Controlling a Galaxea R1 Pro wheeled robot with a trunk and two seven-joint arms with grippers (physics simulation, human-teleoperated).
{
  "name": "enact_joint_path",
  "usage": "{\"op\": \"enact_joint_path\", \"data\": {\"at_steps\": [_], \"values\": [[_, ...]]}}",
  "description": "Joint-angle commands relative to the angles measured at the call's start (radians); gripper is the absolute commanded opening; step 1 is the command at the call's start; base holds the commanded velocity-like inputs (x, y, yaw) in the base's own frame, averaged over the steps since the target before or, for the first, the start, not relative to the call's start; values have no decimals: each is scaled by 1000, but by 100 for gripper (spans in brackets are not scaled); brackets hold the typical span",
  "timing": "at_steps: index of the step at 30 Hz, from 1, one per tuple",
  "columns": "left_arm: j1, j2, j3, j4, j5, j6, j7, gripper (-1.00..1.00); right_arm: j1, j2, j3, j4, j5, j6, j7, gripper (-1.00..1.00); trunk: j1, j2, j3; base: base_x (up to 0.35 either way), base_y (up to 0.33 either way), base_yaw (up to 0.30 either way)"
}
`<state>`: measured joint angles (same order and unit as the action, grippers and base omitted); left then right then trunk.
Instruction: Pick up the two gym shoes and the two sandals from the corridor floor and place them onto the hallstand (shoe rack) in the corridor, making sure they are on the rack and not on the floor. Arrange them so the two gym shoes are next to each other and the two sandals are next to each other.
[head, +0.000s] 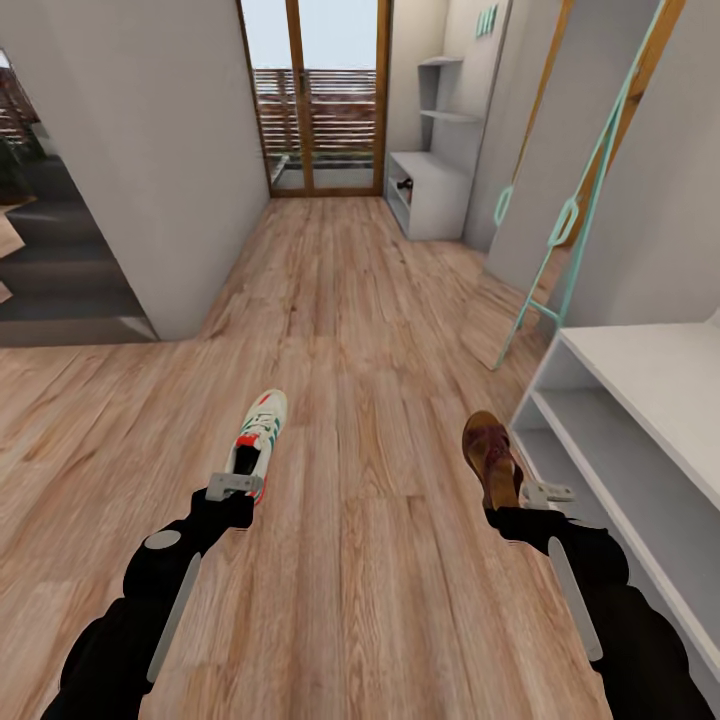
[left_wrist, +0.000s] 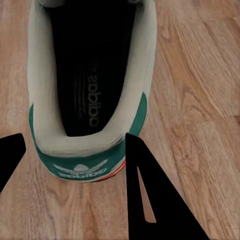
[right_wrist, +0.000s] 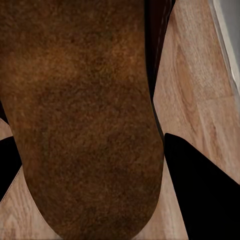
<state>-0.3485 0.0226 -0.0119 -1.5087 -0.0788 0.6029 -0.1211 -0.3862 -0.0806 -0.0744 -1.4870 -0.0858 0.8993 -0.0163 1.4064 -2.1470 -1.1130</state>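
Step in hand: carrying. Left gripper (head: 236, 487) jaws straddle the gym shoe (head: 258, 434) heel at 11 o'clock; right gripper (head: 537, 493) straddles the sandal (head: 490, 459) heel at 1 o'clock. The sandal is held; closure on the gym shoe cannot be told. Next: carry to the hallstand (head: 640, 380) at 3 o'clock.

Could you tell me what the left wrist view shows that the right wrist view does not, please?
Left wrist view only: a gym shoe seen from its heel, with a dark insole, green heel tab and white logo, the left pincer and its dark fingers standing either side of the heel.

Right wrist view only: a sandal, its brown footbed close to the camera, between the right pincer fingers, and a pale grey strip of the hallstand at the edge.

Both: the wood-plank corridor floor and one piece of footwear between spread fingers.
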Motion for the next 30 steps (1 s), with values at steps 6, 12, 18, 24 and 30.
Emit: {"op": "enact_joint_path", "data": {"at_steps": [6, 12, 18, 24, 30], "values": [[0, 0, 0, -1, -9, 5, -6, -100, 0, 0, 0, -1, -8, 4, -2, -100, 0, 0, -1, 334, 0, 0], [0, 0, 0, -1, -9, 5, -6, -100, -1, 1, 1, -1, -8, 4, -4, -100, 0, 0, -1, 334, 0, 0], [-1, 0, 0, -2, -9, 5, -6, -100, -1, 1, 0, 0, -8, 4, -6, -100, 0, 0, -1, 334, 0, 0], [0, 0, -1, -2, -8, 5, -6, -100, -1, 0, -1, 35, -9, 4, -6, -100, 0, 0, -1, 334, 0, 0], [0, -1, -12, -2, -8, 5, -6, -100, -1, 1, 25, 42, -6, 4, -6, -100, 0, 0, -1, 334, 0, 0]]}}
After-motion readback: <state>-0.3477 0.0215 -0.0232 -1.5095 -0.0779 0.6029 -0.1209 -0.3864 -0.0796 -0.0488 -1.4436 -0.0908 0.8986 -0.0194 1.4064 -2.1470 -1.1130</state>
